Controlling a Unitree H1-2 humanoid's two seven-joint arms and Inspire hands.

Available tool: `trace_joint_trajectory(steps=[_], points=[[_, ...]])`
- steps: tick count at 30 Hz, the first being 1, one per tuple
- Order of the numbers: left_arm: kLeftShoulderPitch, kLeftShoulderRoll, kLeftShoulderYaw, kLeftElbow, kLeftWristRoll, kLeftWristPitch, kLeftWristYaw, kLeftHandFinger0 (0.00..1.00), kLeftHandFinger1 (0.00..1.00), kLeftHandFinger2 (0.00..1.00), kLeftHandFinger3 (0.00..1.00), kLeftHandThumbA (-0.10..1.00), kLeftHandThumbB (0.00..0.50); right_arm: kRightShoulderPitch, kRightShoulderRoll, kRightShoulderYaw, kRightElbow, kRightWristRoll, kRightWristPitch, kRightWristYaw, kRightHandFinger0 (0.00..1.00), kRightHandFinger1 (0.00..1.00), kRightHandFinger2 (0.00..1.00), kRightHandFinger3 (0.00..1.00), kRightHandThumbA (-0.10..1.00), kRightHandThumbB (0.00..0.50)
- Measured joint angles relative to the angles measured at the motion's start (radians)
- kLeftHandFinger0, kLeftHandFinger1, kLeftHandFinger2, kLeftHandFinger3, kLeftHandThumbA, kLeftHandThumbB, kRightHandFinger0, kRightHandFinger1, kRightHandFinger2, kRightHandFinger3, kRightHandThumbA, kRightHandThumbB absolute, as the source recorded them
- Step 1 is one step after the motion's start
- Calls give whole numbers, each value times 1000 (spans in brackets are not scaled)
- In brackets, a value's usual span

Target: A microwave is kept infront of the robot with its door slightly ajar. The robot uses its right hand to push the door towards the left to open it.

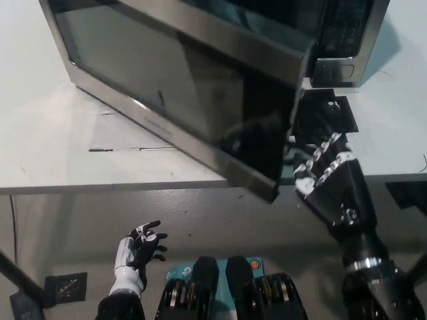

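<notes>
A stainless-steel microwave stands on the white table at the back. Its dark glass door is swung far out toward me and to the left, its free edge over the table's front edge. My black right hand is just right of that free edge, fingers spread and touching or nearly touching the door's inner side. It holds nothing. My white left hand rests low at the lower left, below the table, fingers loosely apart.
Black tape squares mark the tabletop under the microwave's right end. A thin black line is drawn on the table at the left. Grey floor lies below the table's front edge.
</notes>
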Motion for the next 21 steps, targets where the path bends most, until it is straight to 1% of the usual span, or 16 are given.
trace_joint_trajectory(steps=[1,3,6,7,8,11,12,15,17,18,19,20,21], points=[[0,0,-1,0,0,0,0,260,296,421,538,59,0,9,0,10,-10,3,1,9,482,661,751,907,437,173],[0,0,-4,0,0,0,0,241,283,415,530,35,3,26,2,33,-24,14,6,27,492,695,766,908,463,197],[-1,-2,-2,0,-1,0,0,231,281,409,517,25,9,60,7,64,-35,34,14,57,499,714,794,941,491,199],[-1,-1,-1,0,-2,0,0,251,294,417,516,24,0,69,7,72,-39,37,15,66,499,711,791,940,486,190],[-1,1,0,0,-3,1,0,259,303,430,521,28,0,76,7,77,-42,39,18,73,486,696,777,930,495,198],[-2,1,0,0,-4,1,0,259,300,419,510,15,0,98,8,83,-49,40,26,85,473,689,761,916,505,211],[-2,0,0,0,-4,0,0,272,306,417,508,24,0,105,8,85,-50,40,27,86,469,681,760,911,507,209],[-9,0,0,2,-5,0,0,239,285,393,484,22,3,122,8,86,-50,39,29,94,491,704,800,956,461,164],[-15,-1,0,3,-5,-1,0,235,279,384,489,39,9,128,8,86,-49,39,28,101,491,694,789,955,463,169],[-21,0,0,5,-5,-2,0,235,281,390,499,56,10,130,8,84,-49,39,28,104,500,694,787,957,496,180],[-22,0,0,6,-5,-2,0,236,283,392,504,67,7,130,8,83,-49,39,28,106,503,695,788,959,506,184],[-25,0,0,6,-6,-2,0,243,296,405,512,80,2,131,7,80,-49,39,28,107,502,693,786,960,505,177],[-28,0,0,8,-6,-2,0,250,300,410,518,86,3,130,7,74,-49,40,29,108,496,687,777,956,508,195]])
